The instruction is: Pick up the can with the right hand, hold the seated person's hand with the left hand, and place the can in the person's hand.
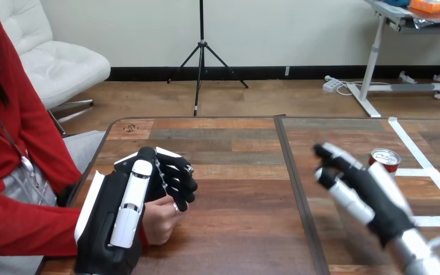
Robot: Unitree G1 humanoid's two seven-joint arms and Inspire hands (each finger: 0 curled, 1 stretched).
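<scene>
A red can [385,158] with a silver top stands upright on the right part of the wooden table [235,149]; its lower part is hidden behind my right hand. My right hand [372,192] hovers just left of and in front of the can, open, fingers stretched forward and holding nothing. At the left, my left hand [120,217] lies over the person's hand [161,220], and its black fingers [177,177] curl in the air above that hand. The person's red sleeve [17,223] comes in from the left edge.
White tape lines [429,172] mark the table's right part around the can. A dark seam [295,189] runs front to back down the table's middle. The person sits close against the table's left edge.
</scene>
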